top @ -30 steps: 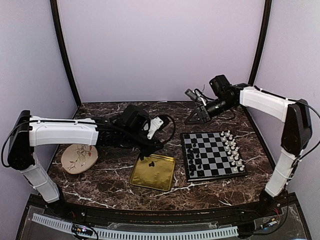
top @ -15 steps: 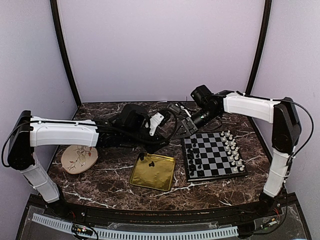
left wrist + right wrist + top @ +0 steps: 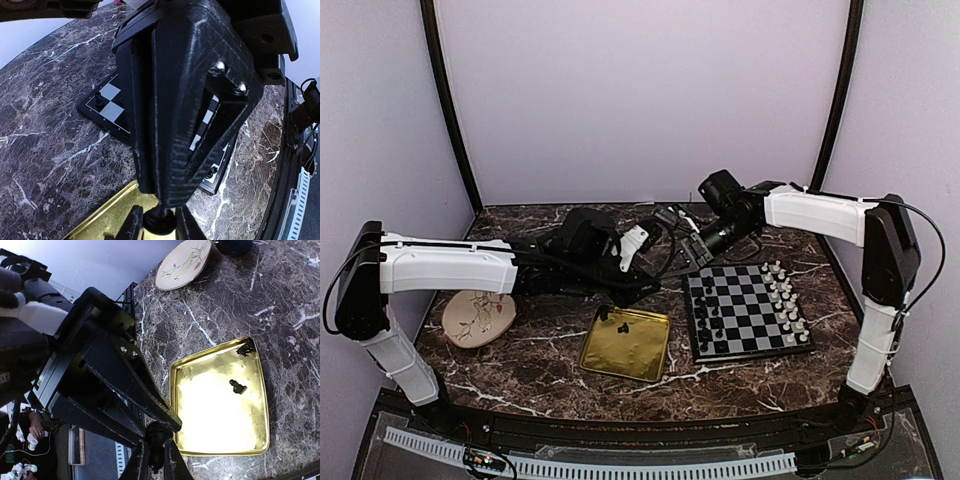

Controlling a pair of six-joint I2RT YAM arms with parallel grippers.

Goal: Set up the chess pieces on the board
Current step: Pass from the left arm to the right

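Currently left end effector point(image 3: 159, 227) and right end effector point(image 3: 154, 460) each clamp a black chess piece point(image 3: 156, 432) above veined marble worktop point(image 3: 520, 355), lilac walls point(image 3: 640, 100).

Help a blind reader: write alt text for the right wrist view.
A black chess piece sits between the fingers of the right gripper, touched by the left gripper. Behind lie a square gold metal tray holding two black pieces and a round floral plate, on a dark marble table.

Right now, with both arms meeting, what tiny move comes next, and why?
Probably the left end effector should let go: both it and the right end effector seem to pinch the same black chess piece, and the board lies on the right arm's side.
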